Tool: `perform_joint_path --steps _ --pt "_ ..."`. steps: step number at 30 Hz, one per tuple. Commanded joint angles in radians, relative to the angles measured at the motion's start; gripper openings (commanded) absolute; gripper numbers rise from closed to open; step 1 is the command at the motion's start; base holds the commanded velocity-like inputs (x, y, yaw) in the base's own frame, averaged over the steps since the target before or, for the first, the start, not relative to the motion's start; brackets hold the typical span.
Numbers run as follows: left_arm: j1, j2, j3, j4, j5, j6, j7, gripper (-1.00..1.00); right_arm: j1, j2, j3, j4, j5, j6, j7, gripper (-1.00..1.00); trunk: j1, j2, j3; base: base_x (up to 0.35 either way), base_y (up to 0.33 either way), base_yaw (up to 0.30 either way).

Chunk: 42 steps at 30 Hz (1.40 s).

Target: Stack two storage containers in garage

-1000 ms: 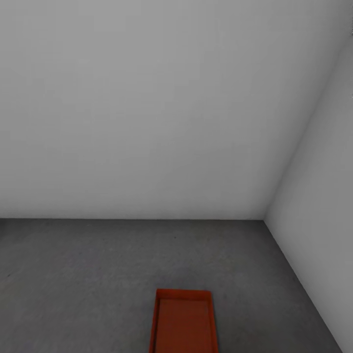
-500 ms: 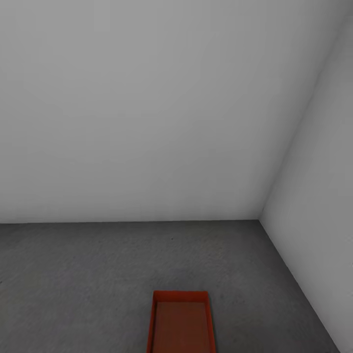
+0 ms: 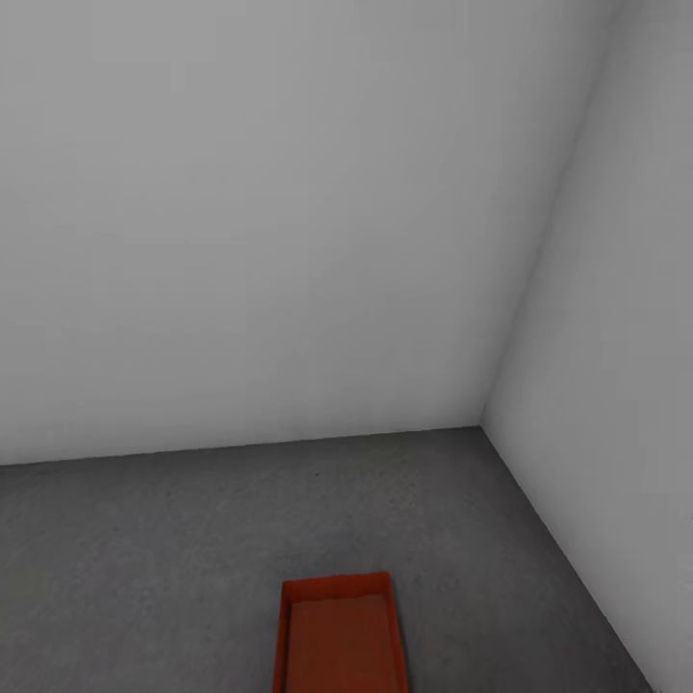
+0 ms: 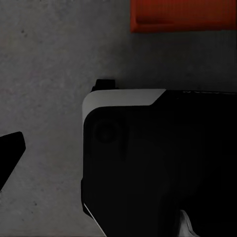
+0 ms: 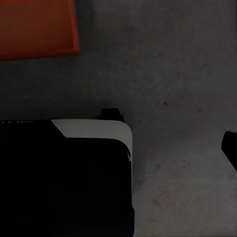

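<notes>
1. One orange-red storage container (image 3: 339,635) sits flat on the dark grey concrete floor (image 3: 154,558), open side up, near a corner where two plain grey-white walls (image 3: 269,212) meet.
2. Both wrist views catch an edge of that container (image 4: 182,16) just past the robot's black-and-white base (image 4: 148,163).
3. A dark sliver (image 4: 10,153) might be a left tool finger, so honestly can't tell whether either tool is apart or together.

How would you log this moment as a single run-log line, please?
place: garage corner | container: one on concrete floor | stacked: not yet | second container: unseen | jaws: unreadable
</notes>
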Motion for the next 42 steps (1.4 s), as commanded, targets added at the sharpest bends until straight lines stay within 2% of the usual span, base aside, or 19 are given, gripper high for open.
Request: perform_joint_path --steps 1,42 --pt "0.000 0.000 -0.001 -0.001 0.005 0.001 0.003 1.00 -0.001 0.000 -0.007 0.003 0.008 -0.005 -0.004 1.00 0.000 -0.001 -0.001 0.000 0.000 -0.206" --pt "0.000 0.000 -0.001 -0.001 0.005 0.001 0.003 1.00 -0.001 0.000 -0.007 0.003 0.007 -0.006 -0.004 1.00 0.000 -0.001 0.038 0.000 0.000 -0.215"
